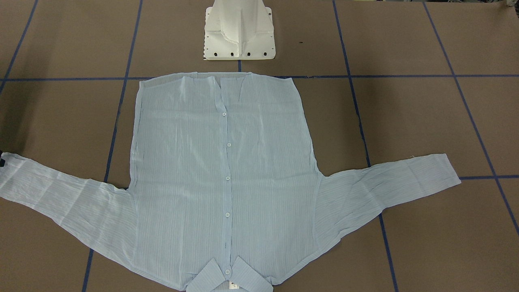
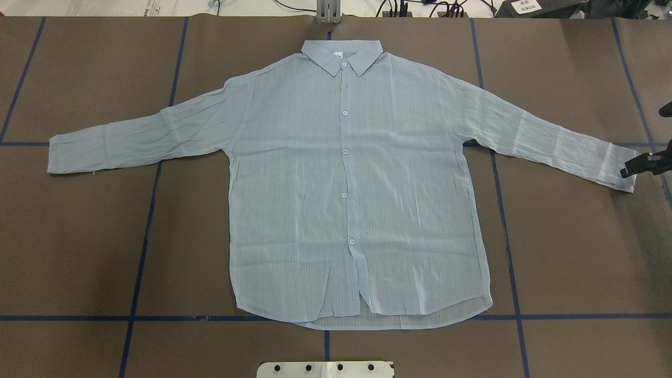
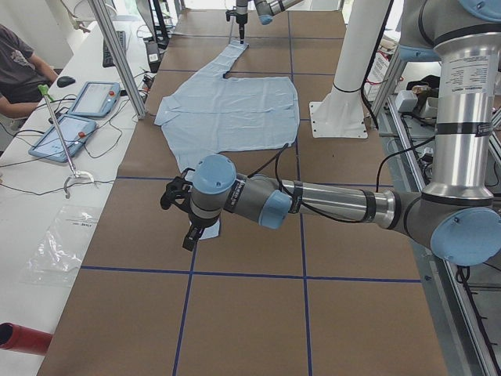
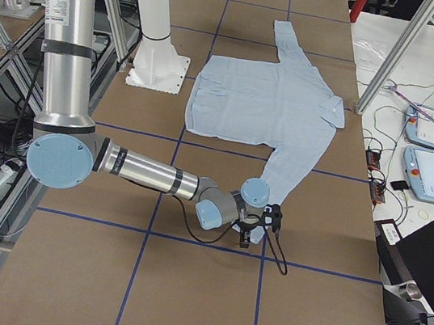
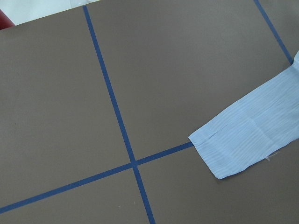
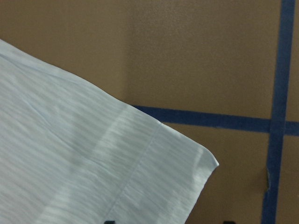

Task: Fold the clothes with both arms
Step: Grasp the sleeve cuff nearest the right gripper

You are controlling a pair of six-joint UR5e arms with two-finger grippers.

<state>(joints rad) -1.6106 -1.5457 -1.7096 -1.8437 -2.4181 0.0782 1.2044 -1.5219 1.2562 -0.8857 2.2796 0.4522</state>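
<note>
The pale-blue striped shirt (image 2: 346, 184) lies flat and buttoned on the brown table, collar (image 2: 341, 55) at the far edge and both sleeves spread out. My right gripper (image 2: 631, 169) is at the right sleeve's cuff (image 6: 177, 177). In the right wrist view two dark fingertips (image 6: 227, 222) stand well apart at the bottom edge, so it is open. My left gripper (image 3: 186, 233) hovers by the left cuff (image 5: 243, 140) and shows only in the exterior left view, where it is open. The left wrist view shows no fingers.
The white pedestal base (image 1: 239, 34) stands just beyond the shirt's hem. Blue tape lines (image 2: 142, 252) cross the brown tabletop. Beside the table runs a white bench with tablets (image 3: 94, 98), cables and a seated person (image 3: 16, 66). Aluminium posts (image 4: 392, 54) stand along the table's edge.
</note>
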